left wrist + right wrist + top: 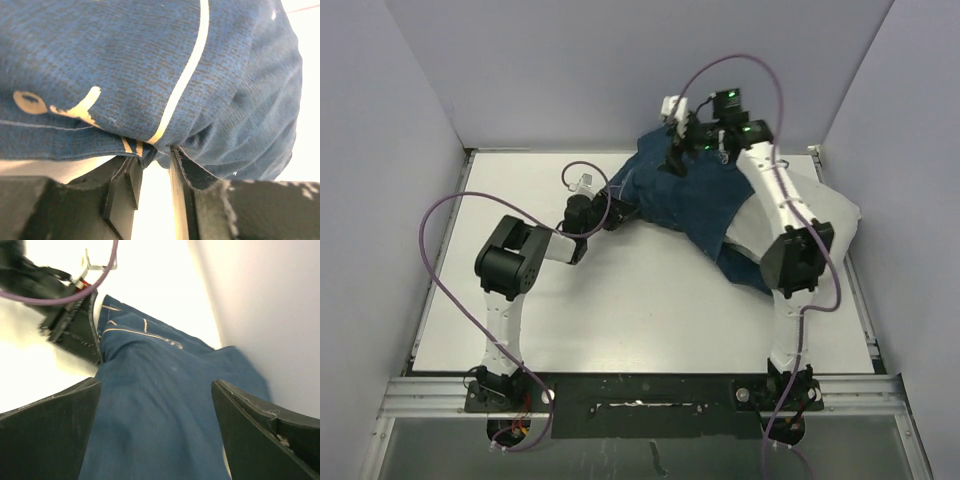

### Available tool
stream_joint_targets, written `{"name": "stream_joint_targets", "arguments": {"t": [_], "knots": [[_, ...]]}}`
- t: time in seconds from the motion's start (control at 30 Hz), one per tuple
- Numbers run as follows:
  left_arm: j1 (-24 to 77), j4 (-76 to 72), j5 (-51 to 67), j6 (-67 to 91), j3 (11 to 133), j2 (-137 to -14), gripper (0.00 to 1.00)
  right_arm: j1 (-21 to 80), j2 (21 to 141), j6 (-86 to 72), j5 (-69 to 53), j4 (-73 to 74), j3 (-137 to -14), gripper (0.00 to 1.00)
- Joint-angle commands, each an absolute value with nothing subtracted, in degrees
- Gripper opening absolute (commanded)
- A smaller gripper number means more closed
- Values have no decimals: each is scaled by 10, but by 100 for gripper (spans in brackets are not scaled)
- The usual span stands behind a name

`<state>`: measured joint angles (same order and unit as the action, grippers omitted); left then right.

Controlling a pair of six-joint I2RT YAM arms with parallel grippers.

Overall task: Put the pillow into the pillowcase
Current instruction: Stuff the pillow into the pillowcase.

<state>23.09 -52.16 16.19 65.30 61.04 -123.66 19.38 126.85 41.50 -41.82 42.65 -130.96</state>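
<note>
The pillowcase [690,200] lies bunched at the far right of the bench [620,310], with the pillow [832,215] showing white at its right end. The left claw [620,208] sits at its left hem, fingers slightly apart. The right claw [676,155] hangs over its far side, spread wide.

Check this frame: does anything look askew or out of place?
The pillow is only partly inside the pillowcase: its white end sticks out at the right and seems to overhang the table edge. The pillowcase lies bunched and slanted at the far side.
</note>
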Motion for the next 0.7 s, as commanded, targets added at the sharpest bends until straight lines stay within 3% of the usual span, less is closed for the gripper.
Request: {"name": "stream_joint_targets", "arguments": {"t": [0.0,0.23,0.4,0.6,0.67], "knots": [[209,-452,171,601,613,-1146,32,123,1109,398,-573,476,-1264,98],[200,-269,158,410,512,-926,75,-51,966,456,-519,534,-1039,98],[293,-142,141,287,555,-857,77,-133,913,475,-467,522,-901,98],[477,-237,42,170,625,-963,77,-146,906,428,-417,428,-811,98],[518,-272,-14,138,650,-1015,84,-140,912,409,-391,394,-790,98]]}}
